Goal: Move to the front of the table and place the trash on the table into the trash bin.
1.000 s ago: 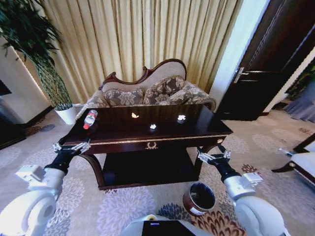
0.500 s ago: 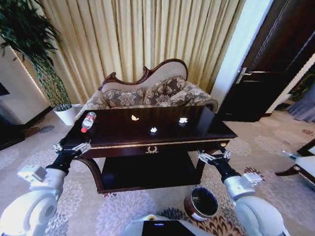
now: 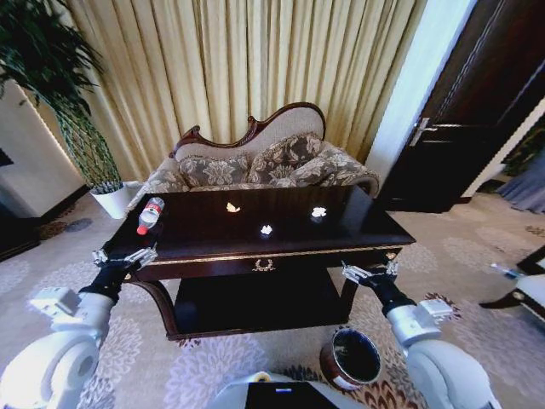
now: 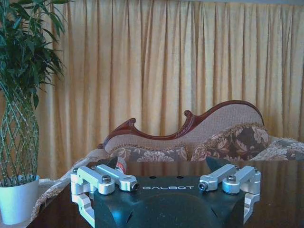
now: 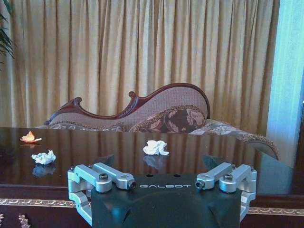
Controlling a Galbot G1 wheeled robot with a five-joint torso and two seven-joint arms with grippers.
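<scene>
Approach to table [image 3: 358, 223]; trash [image 3: 266, 229] untouched, bin [image 3: 352, 359] on floor.
Left gripper [image 3: 124, 256], right gripper [image 3: 368, 273]: spread wide, empty; next, reaching for scraps.

The dark counter [image 3: 255, 243] carries two paper scraps [image 3: 266, 229], an orange peel and a bottle [image 3: 150, 214] at its left end; the left tool [image 3: 124, 256] and right tool [image 3: 368, 273] hover open by its front corners; the bin [image 3: 351, 358] stands on the carpet [image 3: 477, 281] below the right tool.
</scene>
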